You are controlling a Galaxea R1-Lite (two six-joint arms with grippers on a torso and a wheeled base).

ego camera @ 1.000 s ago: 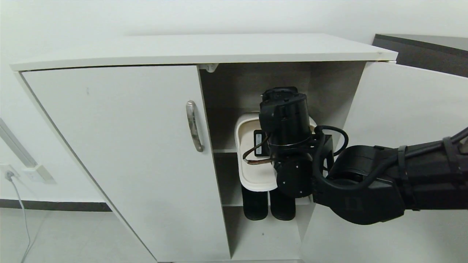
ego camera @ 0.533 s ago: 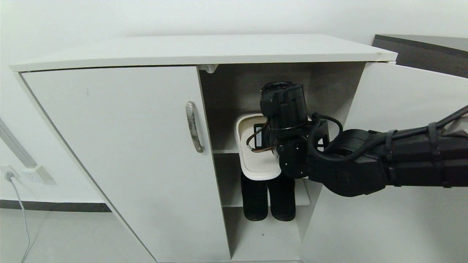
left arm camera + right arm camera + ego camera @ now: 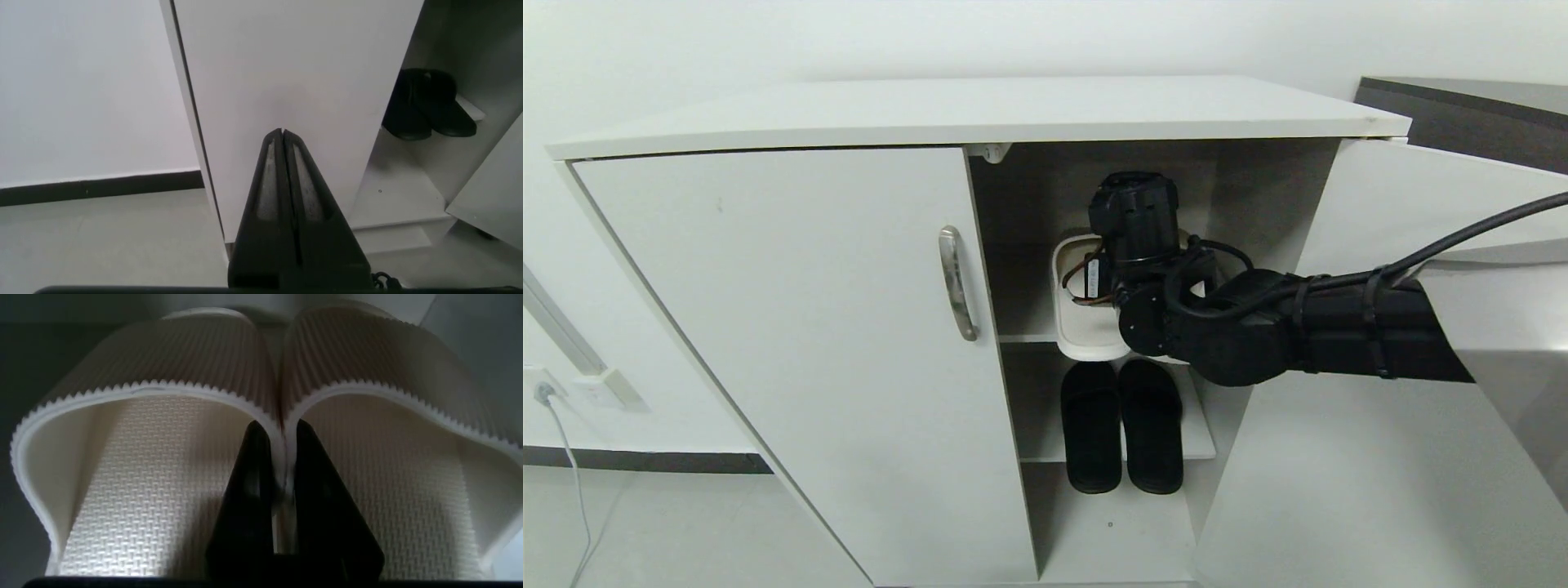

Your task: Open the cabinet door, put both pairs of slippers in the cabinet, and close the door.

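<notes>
The white cabinet [image 3: 980,110] has its left door [image 3: 784,327] closed and its right door [image 3: 1380,204] swung open. My right gripper [image 3: 278,437] is inside the cabinet, over the upper shelf [image 3: 1023,337]. It is shut on the white slippers [image 3: 163,482], pinching the two inner edges together. The heels of the white slippers [image 3: 1082,331] overhang the shelf's front. The black slippers [image 3: 1123,425] lie side by side on the shelf below, also seen as the black slippers [image 3: 429,102]. My left gripper [image 3: 282,135] is shut on nothing, low down in front of the closed door.
A metal handle [image 3: 956,282] runs down the closed door's right edge. A wall socket with a cable [image 3: 543,396] sits low at the left. A dark desk [image 3: 1462,106] stands behind the open door. The cabinet's bottom compartment [image 3: 1111,531] holds nothing.
My right arm has pushed deeper into the cabinet, carrying the white slippers back over the upper shelf. The black slippers, partly covered before, now show whole.
</notes>
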